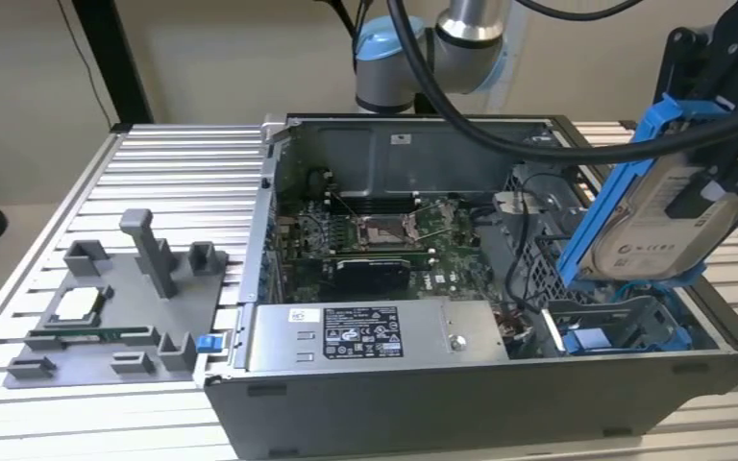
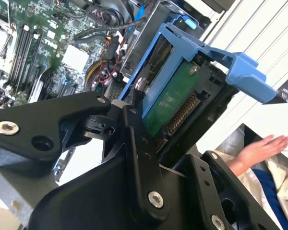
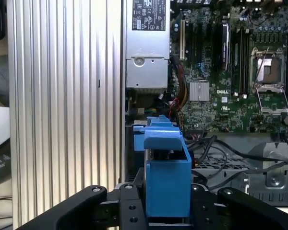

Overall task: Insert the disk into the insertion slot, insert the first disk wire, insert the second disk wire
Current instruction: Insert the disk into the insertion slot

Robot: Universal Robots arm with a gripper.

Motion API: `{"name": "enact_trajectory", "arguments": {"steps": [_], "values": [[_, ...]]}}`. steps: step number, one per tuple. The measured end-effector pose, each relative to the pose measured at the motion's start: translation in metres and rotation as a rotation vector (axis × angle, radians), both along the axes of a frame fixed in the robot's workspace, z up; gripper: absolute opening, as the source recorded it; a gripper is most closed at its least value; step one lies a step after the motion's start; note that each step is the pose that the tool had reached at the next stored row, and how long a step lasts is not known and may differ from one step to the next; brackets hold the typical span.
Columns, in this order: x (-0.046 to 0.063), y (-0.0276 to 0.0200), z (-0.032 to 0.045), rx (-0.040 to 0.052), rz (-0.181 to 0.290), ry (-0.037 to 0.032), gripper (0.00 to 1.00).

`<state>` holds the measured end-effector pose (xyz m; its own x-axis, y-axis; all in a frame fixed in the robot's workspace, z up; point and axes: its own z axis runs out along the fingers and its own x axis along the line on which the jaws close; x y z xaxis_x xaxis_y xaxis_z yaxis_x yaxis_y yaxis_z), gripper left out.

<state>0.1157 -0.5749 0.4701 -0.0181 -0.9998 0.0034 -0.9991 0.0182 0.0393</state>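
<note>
My gripper (image 1: 713, 182) is shut on the disk (image 1: 661, 229), a silver drive with a white label clipped in a bright blue carrier (image 1: 628, 158). I hold it tilted above the open computer case, at the exterior view's right. Below it, in the case's near right corner, lies the insertion slot (image 1: 615, 331), a bay with blue plastic parts. In the second wrist view the disk's green circuit board (image 2: 176, 101) shows between my black fingers (image 2: 134, 127). The first wrist view has the blue carrier (image 3: 167, 172) standing up from my gripper (image 3: 167, 213), over the bay. Several dark cables (image 3: 216, 149) lie beside the bay.
A grey labelled power-supply box (image 1: 356, 336) lies along the case's near wall, left of the bay. The motherboard (image 1: 369, 240) fills the case floor. A grey fixture with small parts (image 1: 100, 317) sits on the ribbed aluminium table (image 1: 177, 182). A person's hand (image 2: 261, 148) is past the table's edge.
</note>
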Motion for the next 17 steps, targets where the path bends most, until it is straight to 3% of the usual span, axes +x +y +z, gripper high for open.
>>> {"name": "enact_trajectory", "arguments": {"steps": [12,17], "values": [[0.000,0.0000,-0.0042,0.0001,0.000,0.0000,0.00],[0.000,0.0000,-0.0107,0.0003,0.000,-0.0001,0.00]]}}
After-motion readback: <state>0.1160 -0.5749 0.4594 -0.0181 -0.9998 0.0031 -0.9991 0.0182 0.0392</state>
